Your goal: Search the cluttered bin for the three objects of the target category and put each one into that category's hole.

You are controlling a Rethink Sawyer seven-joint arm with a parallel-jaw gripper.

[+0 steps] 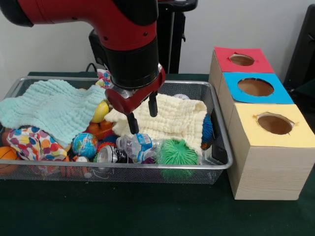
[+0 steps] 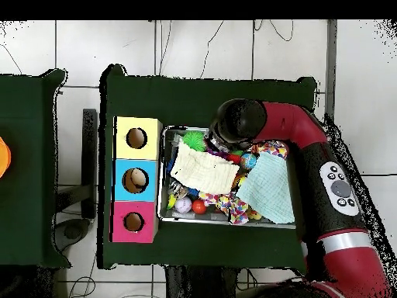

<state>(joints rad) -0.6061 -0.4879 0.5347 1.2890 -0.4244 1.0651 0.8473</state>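
The silver wire-mesh bin [image 1: 147,167] is full of toys and cloths; it also shows in the overhead view [image 2: 164,216]. My gripper [image 1: 142,114] hangs open and empty just above the cream cloth [image 1: 172,118] and the plastic bottle [image 1: 138,145]. Near it lie a green spiky ball [image 1: 177,151], a globe ball [image 1: 84,144], a yellow ball [image 1: 101,112], a can [image 1: 109,155] and a blue spiky ball [image 1: 207,129]. In the overhead view the arm's wrist [image 2: 236,124] hides the gripper.
Three wooden boxes with holes stand beside the bin: red [image 1: 241,60], blue [image 1: 256,87], yellow [image 1: 274,124]. A light teal cloth [image 1: 49,110] and a dotted cloth [image 1: 32,142] cover the bin's other end. A basketball [image 1: 6,157] sits in the corner.
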